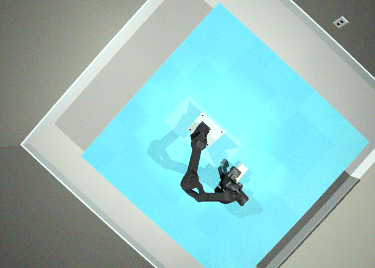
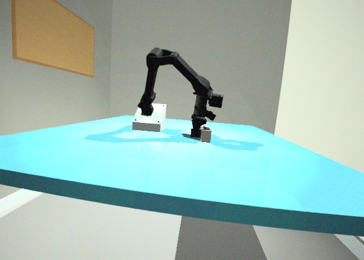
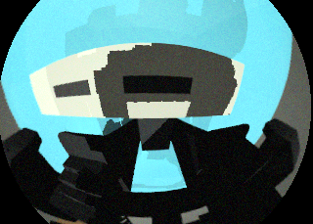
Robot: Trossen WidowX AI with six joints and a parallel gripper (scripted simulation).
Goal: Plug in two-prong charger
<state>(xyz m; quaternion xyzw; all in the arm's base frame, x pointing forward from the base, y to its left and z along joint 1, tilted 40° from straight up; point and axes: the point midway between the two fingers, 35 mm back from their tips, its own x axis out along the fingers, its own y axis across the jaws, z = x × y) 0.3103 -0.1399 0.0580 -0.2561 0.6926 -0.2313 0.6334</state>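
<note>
I have my fingers (image 1: 221, 177) (image 2: 196, 132) clenched on the dark charger (image 3: 154, 130), which shows as a small grey-black block between them in the wrist view. They point down, low over the blue table (image 1: 272, 107) (image 2: 176, 169) (image 3: 264, 38), and the pale power strip (image 1: 241, 169) (image 2: 206, 135) (image 3: 110, 104) is right beside them.

From my wrist I see two dark slots in the strip: a smaller one (image 3: 72, 88) toward the left of the view and a wider one (image 3: 157, 84) near the middle. The charger sits at the strip's near edge, below that wider slot in the view. Its prongs are hidden from me, so I cannot tell whether they touch the strip. Shadow covers much of the strip's top, with a bright patch just under the wider slot. My arm (image 1: 193, 165) (image 2: 186, 70) arches over from its white base (image 1: 215, 129) (image 2: 160, 113), well apart from the strip.
</note>
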